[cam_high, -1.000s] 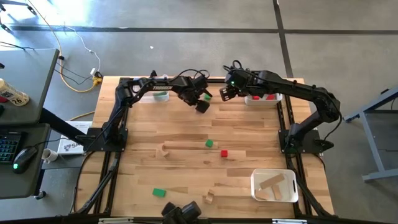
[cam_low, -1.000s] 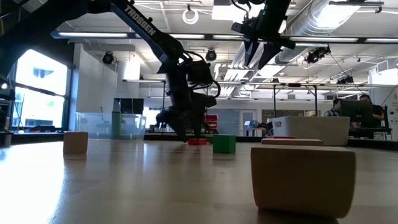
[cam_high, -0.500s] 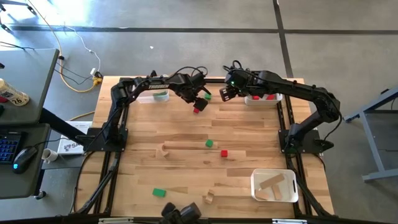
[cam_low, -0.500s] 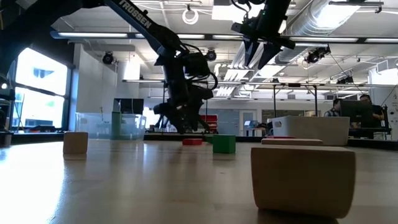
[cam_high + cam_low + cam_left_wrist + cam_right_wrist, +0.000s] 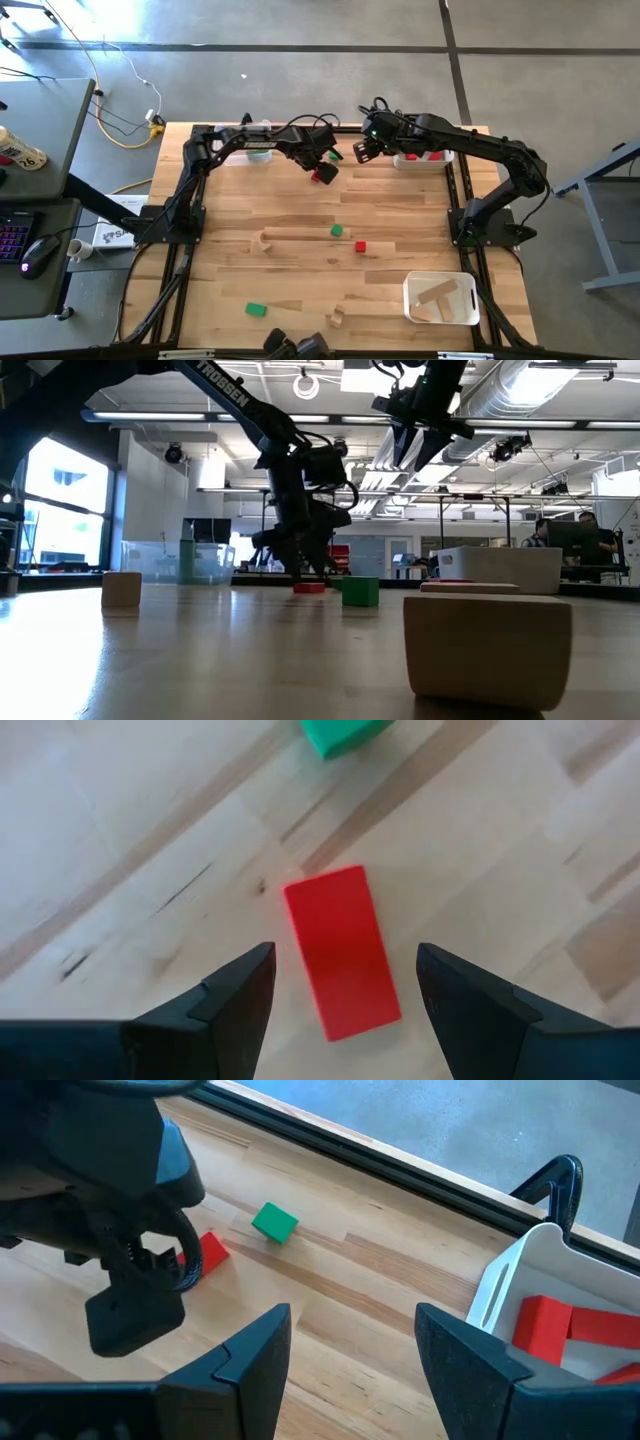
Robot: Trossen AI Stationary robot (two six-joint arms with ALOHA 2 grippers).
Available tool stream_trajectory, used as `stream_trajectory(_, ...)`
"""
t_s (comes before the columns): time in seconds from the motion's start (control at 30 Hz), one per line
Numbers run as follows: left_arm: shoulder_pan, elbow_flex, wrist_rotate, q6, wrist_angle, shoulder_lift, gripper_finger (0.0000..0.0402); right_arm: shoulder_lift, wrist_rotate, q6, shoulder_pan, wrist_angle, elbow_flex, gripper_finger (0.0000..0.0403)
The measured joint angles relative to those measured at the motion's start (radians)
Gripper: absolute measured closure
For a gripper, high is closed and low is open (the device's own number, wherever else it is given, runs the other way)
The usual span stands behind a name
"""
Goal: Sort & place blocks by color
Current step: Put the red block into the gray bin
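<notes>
The left hand [image 5: 322, 168] hangs low over the far part of the tabletop [image 5: 300, 260], pointing down, its fingers apart on either side of a flat red block [image 5: 342, 952] that lies on the wood. The block is a smooth rectangle, not gripped. A green block [image 5: 340, 735] lies just beyond it. The right hand [image 5: 362, 150] waits higher, near the bin [image 5: 510, 1295] with red blocks [image 5: 545, 1325], its fingers apart and empty. The tabletop is pale striped wood; other small blocks lie scattered on it.
</notes>
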Motion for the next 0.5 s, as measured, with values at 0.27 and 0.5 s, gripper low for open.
stream_trajectory(0.27, -0.002, 0.000, 0.006, -0.007, -0.002, 0.020, 0.0172, 0.000, -0.001, 0.000, 0.000, 0.000, 0.000, 0.0201)
stream_trajectory(0.5, -0.003, 0.002, 0.004, -0.002, -0.010, 0.042, 0.0172, 0.000, -0.002, -0.001, 0.000, 0.000, 0.000, 0.0201)
